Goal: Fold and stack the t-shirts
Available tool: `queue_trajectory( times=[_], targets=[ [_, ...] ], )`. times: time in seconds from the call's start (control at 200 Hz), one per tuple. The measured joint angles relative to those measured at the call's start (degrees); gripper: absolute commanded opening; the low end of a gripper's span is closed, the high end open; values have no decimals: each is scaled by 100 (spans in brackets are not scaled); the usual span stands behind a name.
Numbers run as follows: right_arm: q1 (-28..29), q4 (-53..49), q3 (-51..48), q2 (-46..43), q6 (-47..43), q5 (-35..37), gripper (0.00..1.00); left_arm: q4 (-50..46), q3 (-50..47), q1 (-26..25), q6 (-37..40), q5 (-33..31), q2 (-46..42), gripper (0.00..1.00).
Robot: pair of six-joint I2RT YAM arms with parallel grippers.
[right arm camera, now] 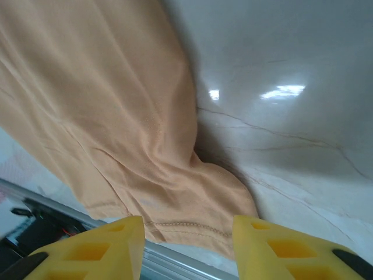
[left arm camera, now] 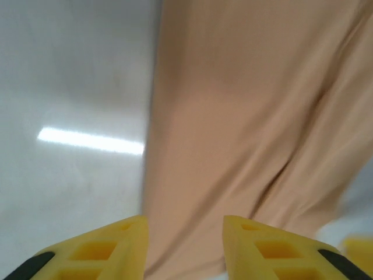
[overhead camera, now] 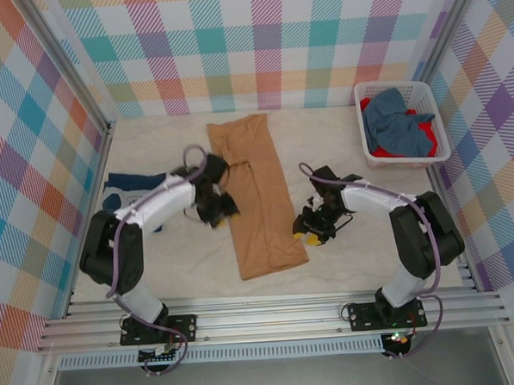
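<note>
Tan t-shirt (overhead camera: 255, 192): long narrow folded strip, centre of table (overhead camera: 364, 264). Left gripper (overhead camera: 216, 203) at its left edge, right gripper (overhead camera: 311, 231) at its right; both with fingers parted, holding nothing. Right wrist: stitched hem (right arm camera: 192, 224). Top view: navy shirt (overhead camera: 136, 182) far left; basket (overhead camera: 398, 85) holding blue shirt (overhead camera: 395, 120), red shirt (overhead camera: 422, 132) far right.

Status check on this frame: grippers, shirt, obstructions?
Both open: left gripper, right gripper, at edges of long tan cloth t-shirt, folded lengthwise, flat. Aside: navy cloth shirt, beside left arm.
</note>
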Motion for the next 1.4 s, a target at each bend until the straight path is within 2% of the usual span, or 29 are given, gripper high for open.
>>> queue_trajectory(
  times=[0.095,0.19,0.46,0.69,0.805,0.995,1.27,1.4],
  targets=[
    [101,142,-146,61,-258,-48,41,192,-1207,-597,-273,271,-616,41],
    [151,96,-365,50,-389,57,43,400,-1836,-955,-588,339,-1091,43],
    [144,7,-713,-216,-466,286,45,1569,-2371,-1370,-1462,240,-1266,42],
    [118,24,-748,-140,-461,264,39,1989,-2402,-1838,-1871,44,-1034,36],
    [79,9,-739,-85,-442,219,35,1958,-2400,-1864,-1980,-59,-1029,31],
    [76,-26,-693,-33,-245,162,35,1897,-2385,-1884,-2081,-127,-984,24],
    [446,37,-612,59,85,66,32,1707,-2269,-1886,-2085,-173,-879,17],
    [540,42,-658,59,247,22,19,1635,-2234,-1886,-2085,-203,-870,6]
  ],
)
